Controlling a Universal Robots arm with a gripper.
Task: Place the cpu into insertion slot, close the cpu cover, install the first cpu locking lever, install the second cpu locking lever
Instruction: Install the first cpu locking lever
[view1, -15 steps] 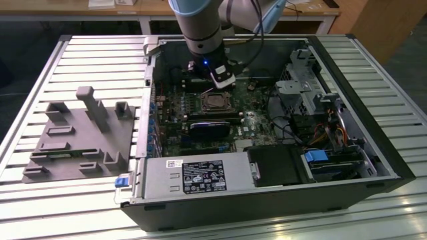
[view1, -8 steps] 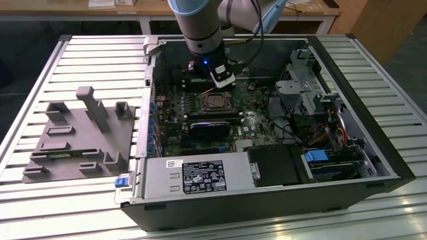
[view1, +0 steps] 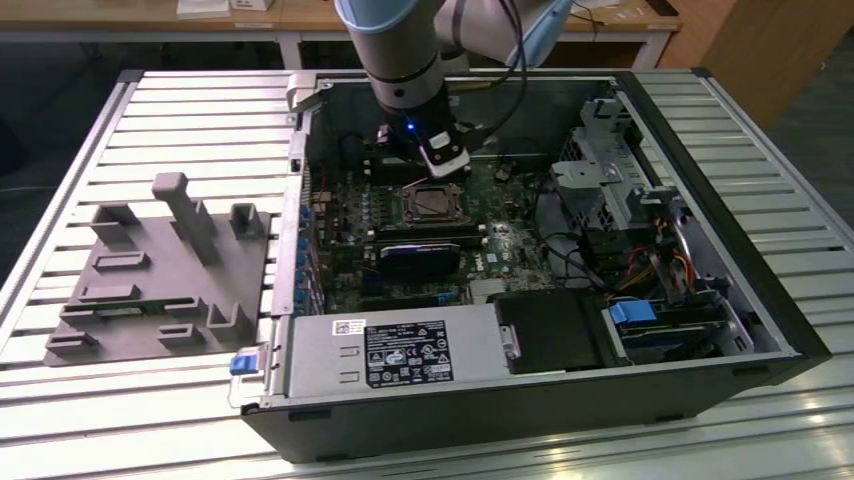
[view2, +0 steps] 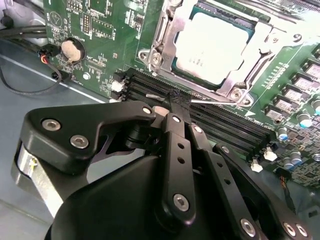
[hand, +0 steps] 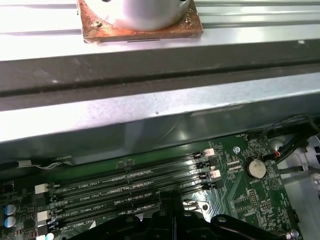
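The cpu (view2: 210, 42) lies flat in the insertion slot (view1: 430, 203) on the green board, its pale metal top showing. The cpu cover (view2: 163, 31) is down around it, framing the chip. A thin silvery locking lever (view2: 217, 101) runs along the socket's edge beside the black memory slots. My gripper (view2: 177, 104) is shut, its black fingertips (view2: 174, 100) pressed together right at the lever's end; whether they pinch the lever is hidden. In the exterior view my gripper (view1: 441, 168) hangs just behind the socket inside the case.
Black memory slots (hand: 130, 187) run beside the socket, with a coin battery (hand: 256, 168) and loose cables (view2: 30, 55) near them. The case wall (hand: 160, 120) stands close by. A grey power-supply box (view1: 387, 352) and a drive cage (view1: 607, 165) crowd the case. A grey fixture (view1: 160, 270) lies outside.
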